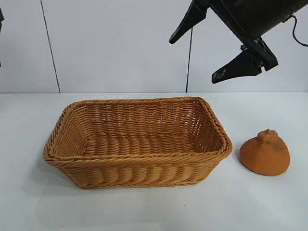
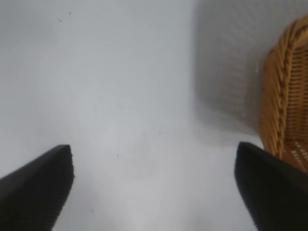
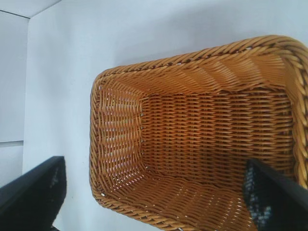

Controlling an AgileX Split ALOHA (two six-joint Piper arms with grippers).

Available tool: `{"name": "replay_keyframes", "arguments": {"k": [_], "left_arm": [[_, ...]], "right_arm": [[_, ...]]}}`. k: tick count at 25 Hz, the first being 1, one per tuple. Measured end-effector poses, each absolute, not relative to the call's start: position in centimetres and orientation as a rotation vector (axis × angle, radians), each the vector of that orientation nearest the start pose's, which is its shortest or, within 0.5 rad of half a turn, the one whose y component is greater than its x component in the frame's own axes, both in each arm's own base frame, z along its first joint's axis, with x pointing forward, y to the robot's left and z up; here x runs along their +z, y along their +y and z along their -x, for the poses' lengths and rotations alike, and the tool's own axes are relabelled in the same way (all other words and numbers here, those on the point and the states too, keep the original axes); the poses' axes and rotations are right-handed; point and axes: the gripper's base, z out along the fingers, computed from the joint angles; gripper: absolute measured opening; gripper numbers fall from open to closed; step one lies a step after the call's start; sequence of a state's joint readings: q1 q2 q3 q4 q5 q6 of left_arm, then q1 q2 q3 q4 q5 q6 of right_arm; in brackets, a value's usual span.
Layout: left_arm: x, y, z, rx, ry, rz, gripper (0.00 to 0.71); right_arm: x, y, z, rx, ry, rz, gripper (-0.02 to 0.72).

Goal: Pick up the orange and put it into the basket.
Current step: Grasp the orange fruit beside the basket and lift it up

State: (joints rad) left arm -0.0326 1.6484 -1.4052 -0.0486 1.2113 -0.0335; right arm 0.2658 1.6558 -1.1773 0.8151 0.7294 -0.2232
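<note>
The orange (image 1: 265, 153) sits just beside the basket (image 1: 137, 166) rim, untouched.

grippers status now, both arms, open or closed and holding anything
left gripper: open, empty, over bare table beside the basket.
right gripper: open, empty, raised above the basket.

You have the basket (image 1: 137, 144) sitting mid-tabletop (image 1: 269, 202), nothing inside it. To its right, just beside but apart, the orange (image 1: 265, 153) rests on the tabletop. Above them, toward the wall, the right gripper (image 1: 197, 55) hangs.
</note>
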Motion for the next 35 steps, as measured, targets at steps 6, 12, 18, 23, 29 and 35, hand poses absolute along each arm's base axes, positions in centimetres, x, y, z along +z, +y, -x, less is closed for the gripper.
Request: {"name": "replay_keyframes", "arguments": {"k": [6,12,18,23,29,35], "left_arm": [[29.6,-1.3,-24.8,-0.076,2.959,-0.031,0.642],[28.3,-1.0,-17.2,-0.076,2.896,-0.030,0.642],[27.1,-0.8,-11.2,-0.077,2.746,-0.029,0.641],[26.6,-0.7,-7.3,-0.078,2.580,-0.031,0.641],[27.5,-0.5,-3.6,-0.080,2.319,-0.034,0.641],[27.9,-0.4,-0.5,-0.081,2.115,-0.037,0.641]], "right_arm": [[26.1,13.4,-32.6,0.916,2.586,-0.015,0.683],[26.1,13.4,-32.6,0.915,2.586,-0.015,0.683],[26.1,13.5,-32.4,0.924,2.598,-0.007,0.683],[26.0,13.5,-32.3,0.921,2.610,0.007,0.683],[25.6,13.2,-31.9,0.850,2.667,0.097,0.683],[25.0,12.4,-31.5,0.712,2.750,0.157,0.683]]}}
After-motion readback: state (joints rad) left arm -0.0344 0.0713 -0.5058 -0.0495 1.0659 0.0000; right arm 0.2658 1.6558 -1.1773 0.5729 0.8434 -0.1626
